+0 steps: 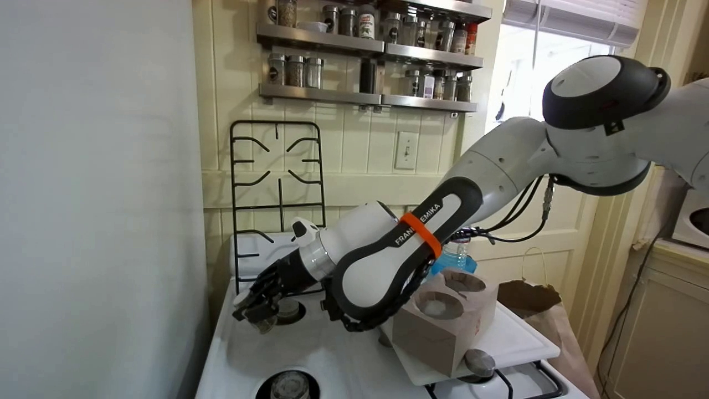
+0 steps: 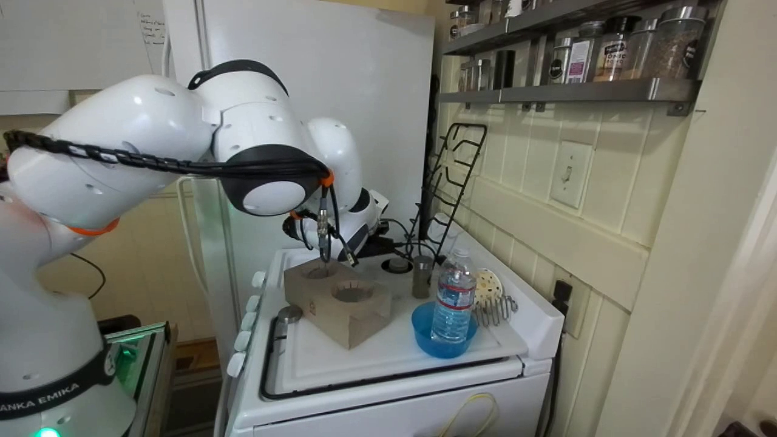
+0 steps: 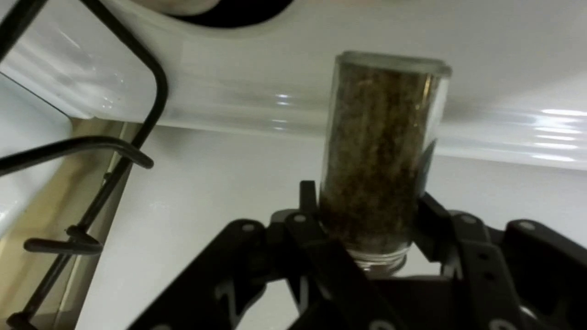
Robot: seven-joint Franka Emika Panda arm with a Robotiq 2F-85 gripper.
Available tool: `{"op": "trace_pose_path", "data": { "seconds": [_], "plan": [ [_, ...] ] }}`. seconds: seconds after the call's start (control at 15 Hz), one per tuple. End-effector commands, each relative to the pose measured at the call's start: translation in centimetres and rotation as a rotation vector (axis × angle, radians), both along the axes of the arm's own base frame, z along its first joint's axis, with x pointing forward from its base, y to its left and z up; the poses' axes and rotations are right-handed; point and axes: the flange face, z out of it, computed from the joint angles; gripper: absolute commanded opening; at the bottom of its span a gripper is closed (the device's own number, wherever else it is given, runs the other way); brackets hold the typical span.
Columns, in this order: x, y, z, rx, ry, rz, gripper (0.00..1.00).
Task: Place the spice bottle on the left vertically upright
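A clear glass spice bottle with brown contents is between the two fingers of my gripper in the wrist view. The fingers press on both its sides near the silver end. Its flat glass end points away from the palm. In an exterior view, my gripper is low over the far left of the white stove, beside the fridge. The bottle's glass end shows tilted below the fingers. I cannot tell whether it touches the stove. In an exterior view, the arm hides the held bottle. Another spice bottle stands upright on the stove there.
A black grate leans on the back wall near the gripper; it also shows in the wrist view. The white fridge is close on the left. A cardboard holder and a water bottle in a blue bowl stand on the stove.
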Motion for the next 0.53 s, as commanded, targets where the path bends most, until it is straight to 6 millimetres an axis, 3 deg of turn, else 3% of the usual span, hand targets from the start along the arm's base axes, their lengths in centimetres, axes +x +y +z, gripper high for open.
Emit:
{"op": "trace_pose_path", "data": {
  "seconds": [0.0,0.27,0.47],
  "plan": [
    [-0.3,0.5,1.1,0.054,-0.070,0.052,0.24],
    [-0.5,1.2,2.8,0.063,-0.067,0.041,0.24],
    [-0.3,1.6,3.0,0.099,-0.050,0.034,0.24]
  ]
}}
